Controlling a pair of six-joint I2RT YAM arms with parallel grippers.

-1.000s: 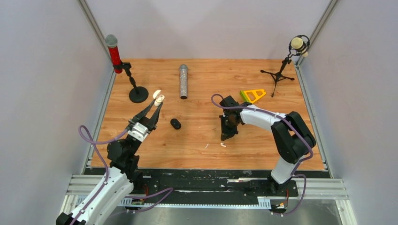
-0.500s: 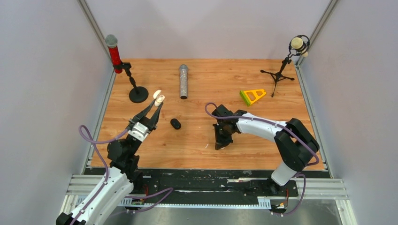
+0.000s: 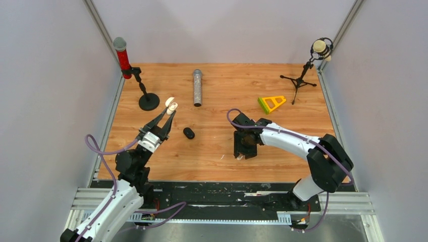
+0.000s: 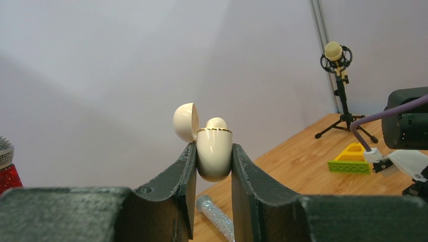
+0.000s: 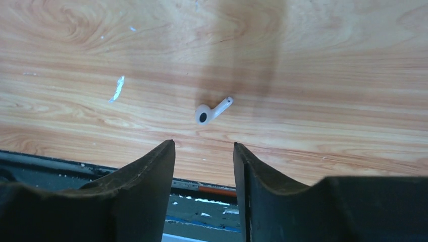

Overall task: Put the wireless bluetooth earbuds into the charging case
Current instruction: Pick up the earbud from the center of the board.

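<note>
My left gripper (image 3: 169, 112) is raised above the table's left side, shut on a cream charging case (image 3: 171, 106) whose lid is hinged open. In the left wrist view the case (image 4: 214, 154) sits between both fingers, the lid (image 4: 184, 122) tipped left. A rounded cream piece (image 4: 216, 122) shows above its gold rim. My right gripper (image 3: 244, 153) points down near the front edge, open and holding nothing. One white stemmed earbud (image 5: 212, 111) lies flat on the wood just beyond its fingertips (image 5: 169, 151). The other earbuds are out of view.
A black oval case (image 3: 189, 132) lies left of centre. A white sliver (image 5: 117, 88) lies near the earbud. At the back are a red microphone on a stand (image 3: 149, 102), a glittery silver microphone (image 3: 197, 87), a yellow-green triangle (image 3: 271, 103) and a tripod microphone (image 3: 302, 75).
My right gripper has swung toward the near edge over the white earbud and its jaws have gone from shut to open. The left arm and the case have not moved.
</note>
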